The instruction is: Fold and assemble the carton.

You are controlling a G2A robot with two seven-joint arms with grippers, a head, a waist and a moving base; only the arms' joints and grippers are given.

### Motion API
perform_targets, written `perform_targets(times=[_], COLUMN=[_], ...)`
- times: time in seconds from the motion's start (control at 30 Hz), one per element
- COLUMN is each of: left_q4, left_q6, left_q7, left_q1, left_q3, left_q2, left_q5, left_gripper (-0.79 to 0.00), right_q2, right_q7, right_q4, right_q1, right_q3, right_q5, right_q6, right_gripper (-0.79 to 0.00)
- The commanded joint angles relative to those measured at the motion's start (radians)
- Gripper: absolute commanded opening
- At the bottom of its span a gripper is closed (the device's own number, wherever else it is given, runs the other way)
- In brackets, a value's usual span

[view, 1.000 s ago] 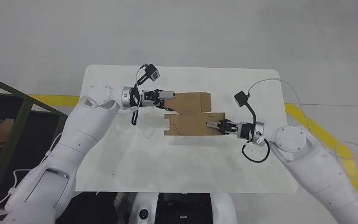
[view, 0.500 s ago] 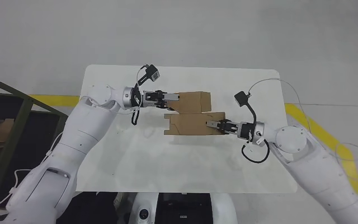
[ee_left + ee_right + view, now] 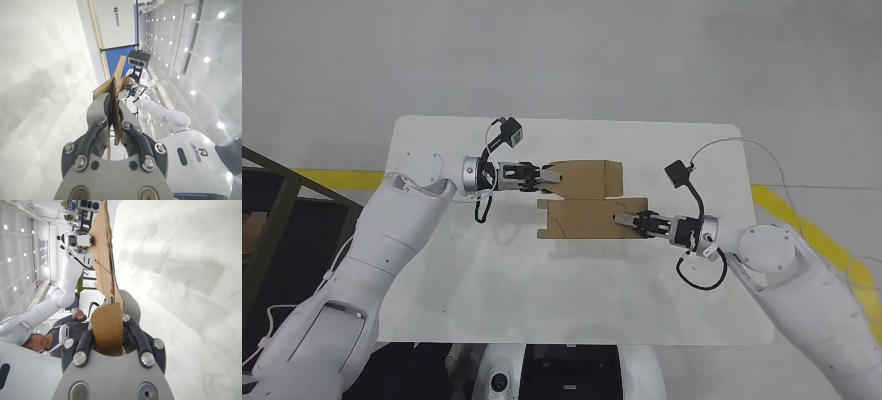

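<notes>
A flat brown carton (image 3: 582, 200) is held well above the white table (image 3: 442, 290) near its middle, between both arms. My left gripper (image 3: 554, 174) is shut on the carton's far left flap; in the left wrist view its fingers (image 3: 111, 106) clamp the cardboard edge (image 3: 115, 98). My right gripper (image 3: 624, 220) is shut on the carton's near right edge; in the right wrist view the cardboard (image 3: 105, 321) runs between its fingers and on toward the other gripper (image 3: 81, 241).
The table stretches bare around the carton on all sides, with its front edge (image 3: 572, 345) toward me. A yellow floor line (image 3: 802, 215) lies beyond the table's right side, and a dark frame (image 3: 272, 200) stands off its left side.
The carton and both grippers have shifted slightly to the right. The left gripper has slid a little further along its flap. It has now closed on the cardboard, and the right gripper stays shut on it.
</notes>
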State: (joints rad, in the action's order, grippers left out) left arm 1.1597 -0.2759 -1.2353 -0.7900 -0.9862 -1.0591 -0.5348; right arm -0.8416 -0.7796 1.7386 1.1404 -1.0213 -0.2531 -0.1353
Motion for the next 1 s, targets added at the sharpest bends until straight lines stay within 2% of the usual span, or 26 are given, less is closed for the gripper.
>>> perform_targets(times=[0.0,0.07,0.1,0.13,0.17,0.3,0.6,0.77,0.83,0.97], left_q4=[0.001,0.002,0.003,0.004,0.005,0.008,0.020,0.026,0.028,0.035], left_q6=[0.001,0.000,-0.001,-0.002,-0.003,-0.017,-0.033,-0.034,-0.035,-0.034], left_q7=[-0.001,-0.002,-0.002,-0.003,-0.006,-0.030,-0.071,-0.078,-0.079,-0.085], left_q1=[-0.001,-0.002,-0.003,-0.003,-0.004,-0.008,-0.018,-0.023,-0.024,-0.026], left_q3=[-0.001,-0.003,-0.003,-0.004,-0.005,-0.012,-0.019,-0.016,-0.015,-0.015], left_q2=[-0.001,-0.002,-0.002,-0.003,-0.003,-0.004,-0.005,-0.008,-0.009,-0.010], left_q5=[-0.001,-0.002,-0.004,-0.006,-0.010,-0.029,-0.042,-0.037,-0.038,-0.043], left_gripper=[-0.785,-0.785,-0.785,-0.785,-0.785,-0.785,-0.785,-0.785,-0.785,-0.785], right_q2=[-0.001,-0.003,-0.003,-0.004,-0.005,-0.005,-0.011,-0.027,-0.037,-0.062], right_q7=[0.002,0.004,0.006,0.009,0.013,0.039,0.043,-0.099,-0.164,-0.222], right_q4=[0.002,0.004,0.005,0.004,0.001,-0.038,-0.119,-0.163,-0.184,-0.245], right_q1=[0.003,0.005,0.007,0.008,0.010,0.019,0.036,0.002,-0.025,-0.082], right_q3=[-0.003,-0.006,-0.008,-0.010,-0.014,-0.047,-0.117,-0.092,-0.064,-0.003], right_q5=[0.003,0.009,0.011,0.012,0.012,-0.009,-0.106,-0.270,-0.324,-0.377], right_q6=[0.003,0.007,0.011,0.013,0.015,-0.001,-0.217,-0.361,-0.392,-0.429], right_gripper=[-0.785,-0.785,-0.597,-0.369,0.000,0.000,0.000,0.000,0.000,0.000])
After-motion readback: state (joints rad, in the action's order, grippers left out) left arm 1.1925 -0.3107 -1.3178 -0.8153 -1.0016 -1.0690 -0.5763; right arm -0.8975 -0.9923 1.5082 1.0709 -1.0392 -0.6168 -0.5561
